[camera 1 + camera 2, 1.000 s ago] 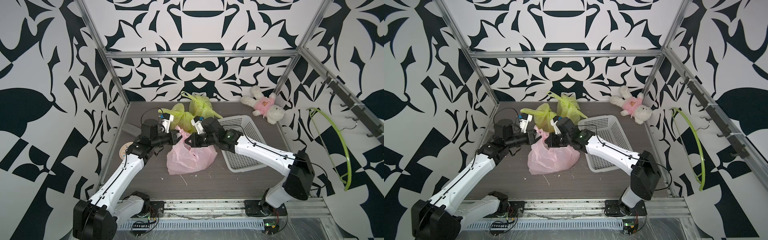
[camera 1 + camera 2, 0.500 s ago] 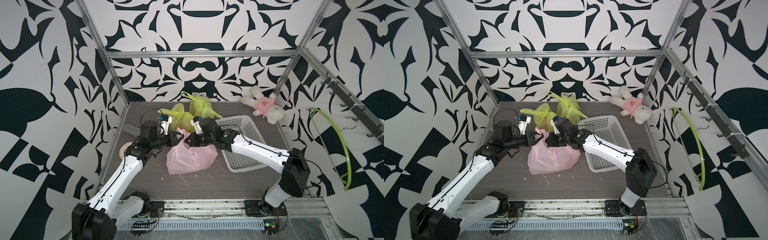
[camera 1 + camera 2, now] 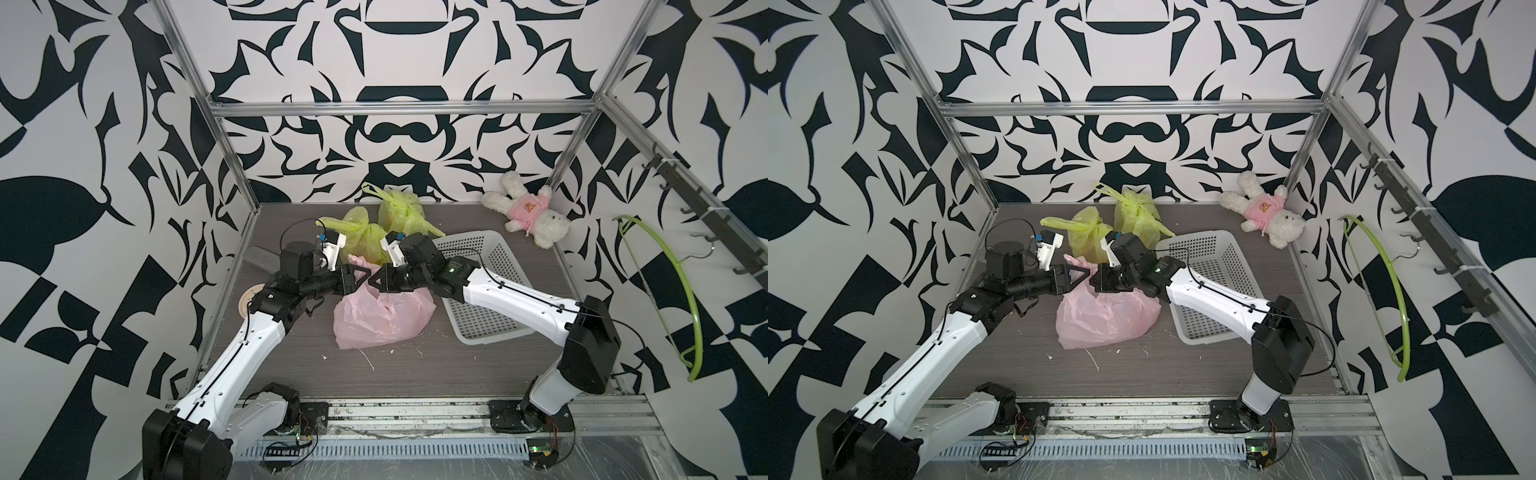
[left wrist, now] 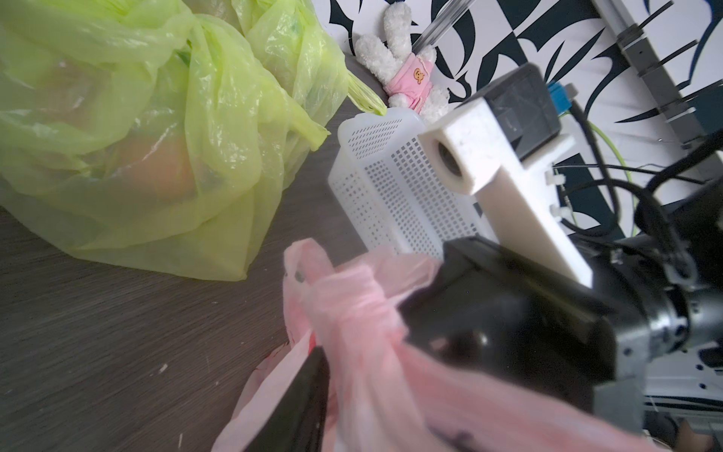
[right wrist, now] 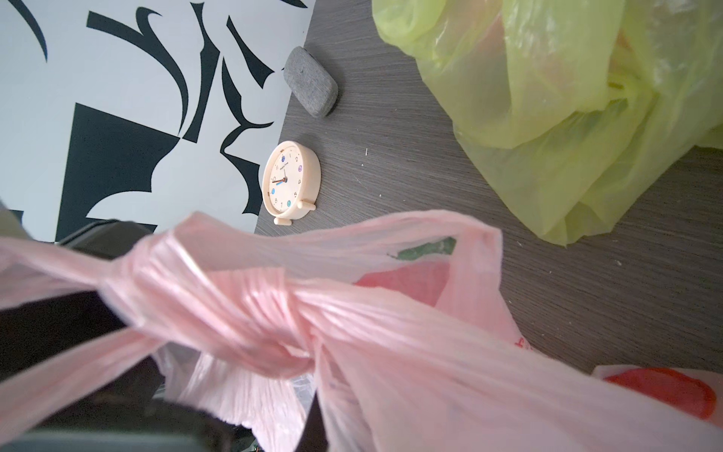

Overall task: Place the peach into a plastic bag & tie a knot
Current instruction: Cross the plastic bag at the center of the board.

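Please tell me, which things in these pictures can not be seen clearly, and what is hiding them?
Peach: in both top views the crumpled pink bag hides it; the right wrist view shows only a red patch through the plastic, fruit or print unclear.
Left gripper: open or shut unclear; tiny in both top views, fingers cut off by the left wrist view's edge.
Clock: mostly behind the left arm in a top view.

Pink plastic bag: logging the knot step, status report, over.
Left pincer open at the knot. Right pincer shut on pink plastic bag's handle. Knot formed, bag resting on table. Yellow-green plastic bags and white mesh basket close by, not blocking.
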Controlling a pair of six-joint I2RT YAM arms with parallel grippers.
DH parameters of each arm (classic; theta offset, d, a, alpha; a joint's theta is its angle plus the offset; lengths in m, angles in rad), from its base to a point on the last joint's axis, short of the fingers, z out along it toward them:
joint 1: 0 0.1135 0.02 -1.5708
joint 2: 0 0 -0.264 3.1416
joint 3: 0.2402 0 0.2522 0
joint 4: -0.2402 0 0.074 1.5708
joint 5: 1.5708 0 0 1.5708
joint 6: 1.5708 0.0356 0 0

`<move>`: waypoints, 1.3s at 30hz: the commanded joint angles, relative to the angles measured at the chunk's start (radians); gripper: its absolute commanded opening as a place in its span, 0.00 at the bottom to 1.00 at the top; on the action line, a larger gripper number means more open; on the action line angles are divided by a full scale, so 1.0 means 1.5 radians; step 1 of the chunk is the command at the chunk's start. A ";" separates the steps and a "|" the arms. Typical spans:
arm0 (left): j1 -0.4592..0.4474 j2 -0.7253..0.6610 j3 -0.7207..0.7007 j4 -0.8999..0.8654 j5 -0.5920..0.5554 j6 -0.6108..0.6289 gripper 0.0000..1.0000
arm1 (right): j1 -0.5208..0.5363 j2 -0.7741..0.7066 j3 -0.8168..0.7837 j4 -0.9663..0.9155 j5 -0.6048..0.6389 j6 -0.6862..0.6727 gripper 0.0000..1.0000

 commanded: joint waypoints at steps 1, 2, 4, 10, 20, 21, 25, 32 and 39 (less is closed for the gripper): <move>0.002 0.015 0.023 0.003 -0.009 -0.002 0.36 | 0.001 -0.007 0.016 0.010 -0.015 -0.010 0.00; 0.002 0.019 0.024 0.005 -0.012 -0.006 0.35 | 0.003 -0.008 0.015 0.009 -0.018 -0.012 0.00; 0.002 0.024 0.027 0.005 -0.013 -0.007 0.33 | 0.004 -0.009 0.014 0.005 -0.021 -0.016 0.00; 0.002 0.029 0.035 0.008 -0.016 -0.017 0.32 | 0.005 -0.016 0.008 -0.008 -0.028 -0.027 0.00; 0.001 0.048 0.044 0.010 0.009 -0.023 0.25 | 0.010 -0.025 0.001 -0.017 -0.030 -0.035 0.00; 0.002 0.050 0.044 0.010 0.011 -0.024 0.22 | 0.010 -0.026 0.001 -0.019 -0.030 -0.037 0.00; 0.002 0.054 0.043 0.028 0.019 -0.039 0.13 | 0.010 -0.034 0.004 -0.033 -0.030 -0.050 0.00; 0.002 0.053 0.032 0.057 0.049 -0.035 0.00 | 0.009 -0.063 0.024 -0.092 -0.041 -0.102 0.03; 0.002 0.035 0.032 0.063 0.110 -0.005 0.00 | -0.005 -0.135 0.106 -0.226 -0.054 -0.215 0.43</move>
